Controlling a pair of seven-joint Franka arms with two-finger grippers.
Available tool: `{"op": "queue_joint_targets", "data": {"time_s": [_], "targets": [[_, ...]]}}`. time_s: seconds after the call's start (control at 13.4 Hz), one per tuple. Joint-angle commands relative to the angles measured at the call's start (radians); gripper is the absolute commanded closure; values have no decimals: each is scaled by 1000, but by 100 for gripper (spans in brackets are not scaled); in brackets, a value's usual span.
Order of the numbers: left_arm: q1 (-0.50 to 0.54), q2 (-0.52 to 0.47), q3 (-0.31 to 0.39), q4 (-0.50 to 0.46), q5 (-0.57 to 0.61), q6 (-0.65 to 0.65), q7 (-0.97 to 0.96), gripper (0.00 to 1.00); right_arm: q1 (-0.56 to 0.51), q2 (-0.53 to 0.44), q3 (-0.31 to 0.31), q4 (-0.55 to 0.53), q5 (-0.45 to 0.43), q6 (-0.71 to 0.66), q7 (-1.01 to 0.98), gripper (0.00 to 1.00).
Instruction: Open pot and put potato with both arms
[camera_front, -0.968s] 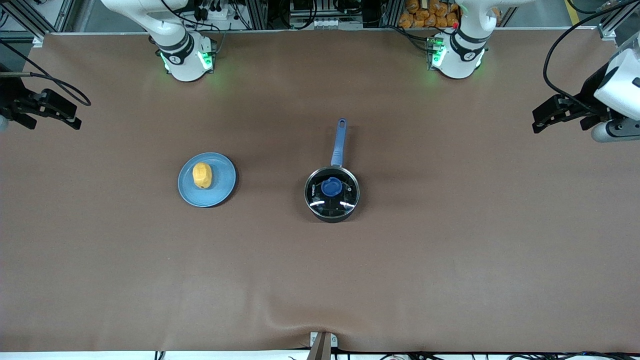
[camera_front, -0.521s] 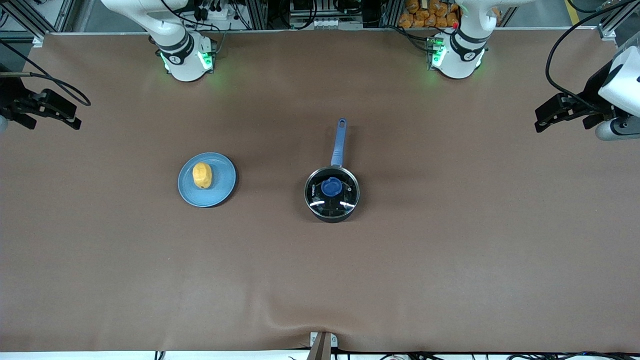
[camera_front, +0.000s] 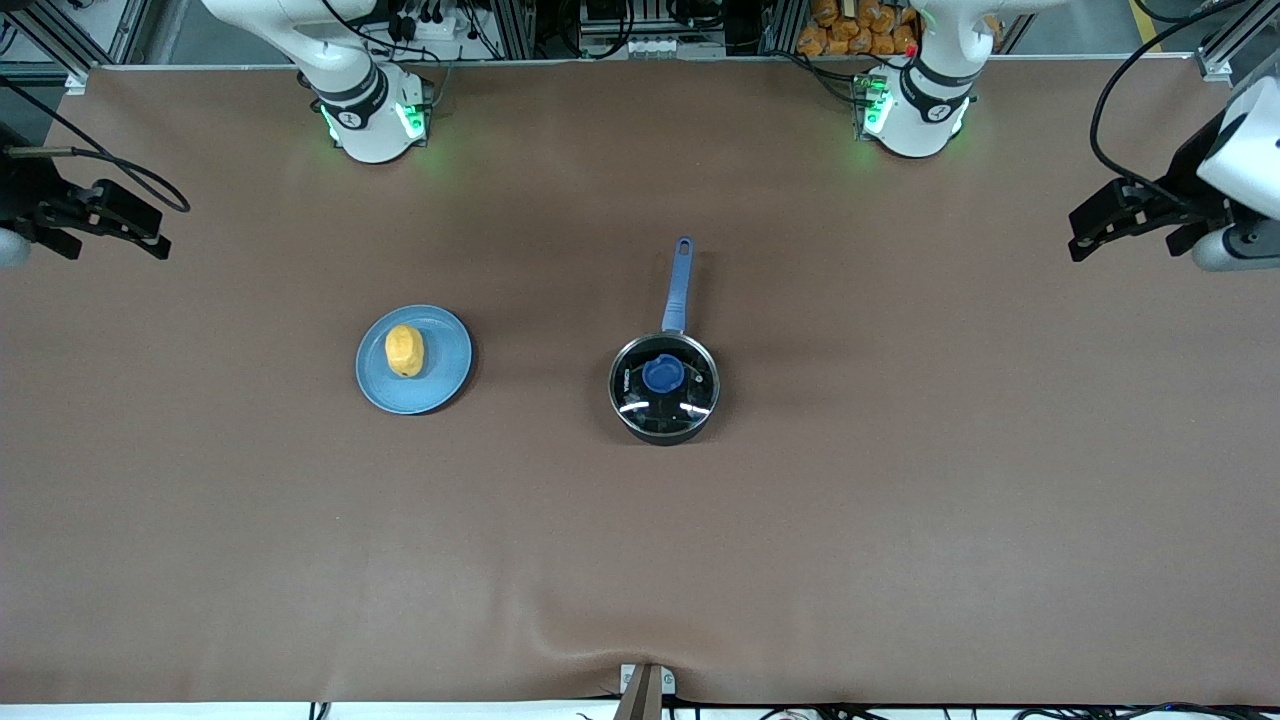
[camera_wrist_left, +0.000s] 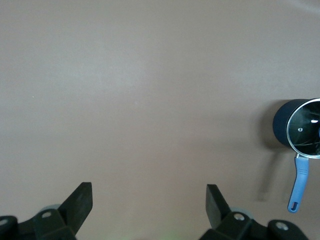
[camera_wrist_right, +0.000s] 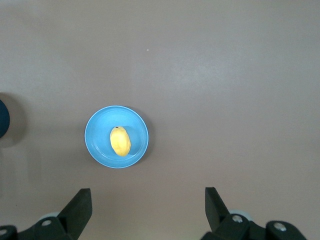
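nothing begun: lid (camera_front: 664, 376) on pot (camera_front: 663, 392), potato (camera_front: 404, 350) on plate (camera_front: 445, 360). left gripper (camera_wrist_left: 149, 200) and right gripper (camera_wrist_right: 148, 202) hang wide open, empty, over bench (camera_front: 900, 500) ends. next, left must reach the lid.

even overhead light, soft shadows, sharp focus

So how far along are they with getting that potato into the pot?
Nothing is done yet. The clear glass lid sits on the black saucepan, and the yellow potato lies on the light-blue plate. The left gripper and right gripper hang open and empty over the table's ends. Lifting the lid and moving the potato remain.
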Motion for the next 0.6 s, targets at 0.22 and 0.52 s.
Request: {"op": "queue_joint_targets", "data": {"time_s": [0.22,0.52], "targets": [[1,-25,-2,-14,-19,-10,21,0,-4,1,6,3,-2,-4,4,0],[1,-19,-2,-14,-19,-7,21,0,0,3,7,0,0,-2,5,0]]}}
